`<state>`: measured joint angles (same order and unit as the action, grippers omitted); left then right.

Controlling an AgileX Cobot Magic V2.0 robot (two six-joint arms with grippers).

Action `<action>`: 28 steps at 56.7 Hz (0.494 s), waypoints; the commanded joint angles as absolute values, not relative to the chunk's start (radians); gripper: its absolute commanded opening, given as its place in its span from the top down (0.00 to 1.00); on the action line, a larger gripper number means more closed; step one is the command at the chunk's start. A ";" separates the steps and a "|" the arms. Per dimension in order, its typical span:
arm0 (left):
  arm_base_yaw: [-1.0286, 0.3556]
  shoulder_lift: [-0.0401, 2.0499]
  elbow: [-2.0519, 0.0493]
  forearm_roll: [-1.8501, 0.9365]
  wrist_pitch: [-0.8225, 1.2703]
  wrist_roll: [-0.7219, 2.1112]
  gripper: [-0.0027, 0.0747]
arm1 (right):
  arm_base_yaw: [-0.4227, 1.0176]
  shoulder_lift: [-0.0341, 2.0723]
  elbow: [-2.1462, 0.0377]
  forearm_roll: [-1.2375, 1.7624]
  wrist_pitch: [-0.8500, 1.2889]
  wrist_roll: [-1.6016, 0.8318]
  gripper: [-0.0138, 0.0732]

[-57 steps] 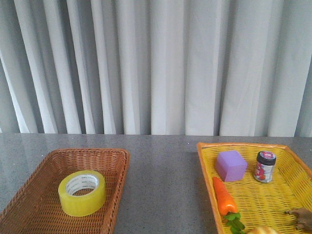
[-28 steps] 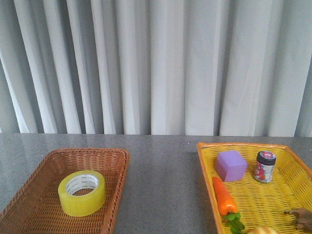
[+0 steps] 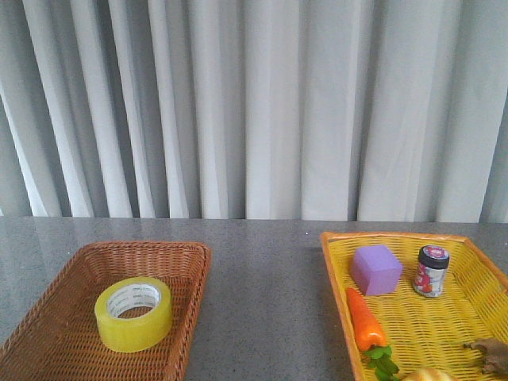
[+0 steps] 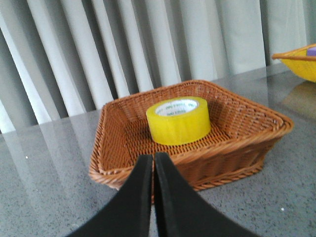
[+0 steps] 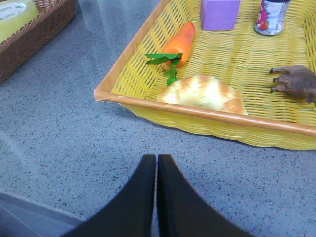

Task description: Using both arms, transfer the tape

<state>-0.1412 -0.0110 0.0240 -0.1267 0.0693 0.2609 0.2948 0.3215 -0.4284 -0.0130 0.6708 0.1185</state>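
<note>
With the translucent yellow tape roll (image 3: 133, 313) lying flat in the brown wicker basket (image 3: 48, 333), the left gripper (image 4: 153, 168), jaws closed like the right gripper (image 5: 156, 170), should open wide before descending over it.

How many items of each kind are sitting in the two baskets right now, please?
Tape roll: 1
Purple block: 1
Carrot: 1
Small jar: 1
Bread: 1
Brown object, kind unclear: 1
Total: 6
</note>
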 commanded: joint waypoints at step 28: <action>-0.140 -0.017 0.011 0.084 0.015 0.027 0.97 | 0.295 0.330 -0.457 -0.021 0.601 0.117 0.84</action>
<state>-0.1412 -0.0110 0.0240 0.0428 0.0810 0.0909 0.2948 0.3215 -0.4284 -0.0138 0.6702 0.1185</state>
